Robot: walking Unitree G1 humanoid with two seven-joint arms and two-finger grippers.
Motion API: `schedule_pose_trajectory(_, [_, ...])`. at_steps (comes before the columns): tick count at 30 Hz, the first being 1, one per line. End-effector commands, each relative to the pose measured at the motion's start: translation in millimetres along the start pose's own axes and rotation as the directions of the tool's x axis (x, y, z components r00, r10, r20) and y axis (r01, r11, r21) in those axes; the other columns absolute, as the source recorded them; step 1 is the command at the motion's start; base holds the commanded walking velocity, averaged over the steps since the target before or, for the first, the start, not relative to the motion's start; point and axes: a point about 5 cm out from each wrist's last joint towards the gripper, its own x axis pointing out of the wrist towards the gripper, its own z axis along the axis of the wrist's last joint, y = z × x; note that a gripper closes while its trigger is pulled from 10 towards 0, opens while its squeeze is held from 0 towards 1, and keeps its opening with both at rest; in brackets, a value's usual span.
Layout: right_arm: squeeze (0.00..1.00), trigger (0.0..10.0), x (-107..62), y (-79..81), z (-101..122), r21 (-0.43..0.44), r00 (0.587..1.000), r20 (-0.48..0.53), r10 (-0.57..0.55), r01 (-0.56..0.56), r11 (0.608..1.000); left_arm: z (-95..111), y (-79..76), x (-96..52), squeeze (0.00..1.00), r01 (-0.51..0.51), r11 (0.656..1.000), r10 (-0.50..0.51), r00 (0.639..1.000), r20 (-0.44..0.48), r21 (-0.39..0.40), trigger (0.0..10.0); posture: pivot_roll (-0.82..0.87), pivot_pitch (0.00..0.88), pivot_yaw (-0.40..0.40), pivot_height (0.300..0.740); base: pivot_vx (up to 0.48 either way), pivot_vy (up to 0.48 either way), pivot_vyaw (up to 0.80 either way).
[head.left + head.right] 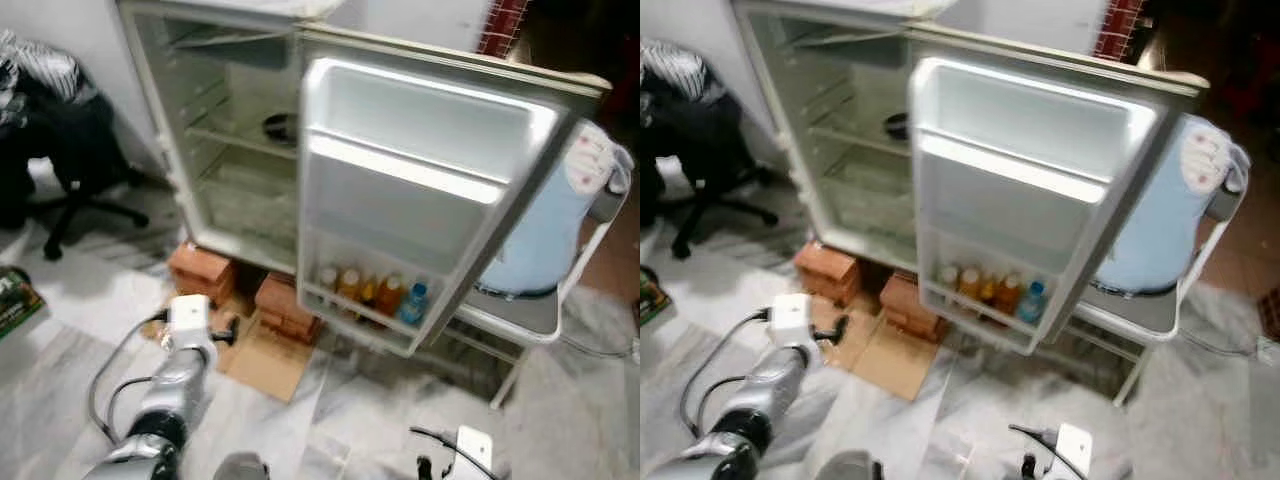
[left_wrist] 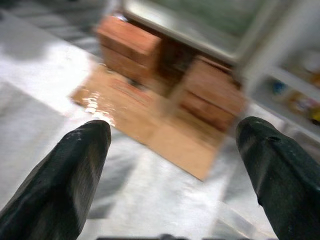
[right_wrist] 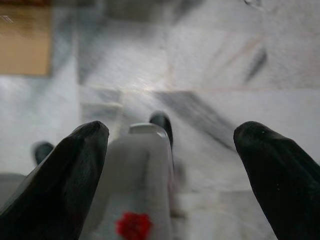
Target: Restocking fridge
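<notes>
The fridge stood open on stacked bricks, its door swung wide toward the robot. The upper door shelves were bare; the lowest door shelf held a short row of bottles, amber ones and a blue-capped one at the outer end. Inside the cabinet the wire shelves looked nearly empty, save a dark round thing on the middle shelf, possibly a bowl, though blur made that hard to settle.

The left tool was raised ahead of the robot, low and left of the door, over a flattened piece of cardboard on the marble floor. Its two black fingers stood well apart with nothing between them. The right tool hung lower, pointing down at the floor, fingers likewise spread and empty.

With both tools empty, the step in hand was probably fetching stock or closing on the fridge. To do it well, the robot should keep clear of the door's outer edge and of the chair holding a pale blue thing just behind it. It should aim any new item at the bare upper door shelves, and lift the left arm above the lower shelf lip before reaching in.
</notes>
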Motion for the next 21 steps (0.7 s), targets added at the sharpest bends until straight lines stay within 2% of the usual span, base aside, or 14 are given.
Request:
schedule_pose_trajectory(1, [0.0,10.0,-15.3,116.4,191.2,-0.492,0.865,0.305,0.399,-0.216,0.843,5.1,-19.8,2.6,0.0,0.046,0.999,-0.046,0.999,0.017,-0.009,10.0,0.04,0.0,-0.099,0.74,0.0,0.48,0.0])
schedule_pose_trajectory(18, [0.0,10.0,-15.3,116.4,191.2,-0.492,0.865,0.305,0.399,-0.216,0.843,5.1,-19.8,2.6,0.0,0.046,0.999,-0.046,0.999,0.017,-0.009,10.0,0.04,0.0,-0.099,0.74,0.0,0.48,0.0])
schedule_pose_trajectory(19, [0.0,10.0,-15.3,116.3,191.2,-0.492,0.865,0.305,0.399,-0.216,0.844,5.2,-19.8,2.7,0.0,0.047,0.999,-0.047,0.999,0.016,-0.006,10.0,0.04,0.0,0.0,0.74,0.0,0.48,0.0])
schedule_pose_trajectory(20, [0.0,10.0,-15.3,116.3,191.2,-0.492,0.865,0.305,0.399,-0.216,0.844,5.2,-19.8,2.7,0.0,0.047,0.999,-0.047,0.999,0.016,-0.006,10.0,0.04,0.0,0.0,0.74,0.0,0.48,0.0])
schedule_pose_trajectory(21, [0.0,10.0,-15.5,115.8,192.0,-0.492,0.863,0.313,0.397,-0.21,0.845,-0.7,-25.7,3.9,0.0,0.095,0.995,-0.094,0.994,-0.056,0.027,10.0,0.05,0.0,0.0,0.74,0.0,0.0,0.0])
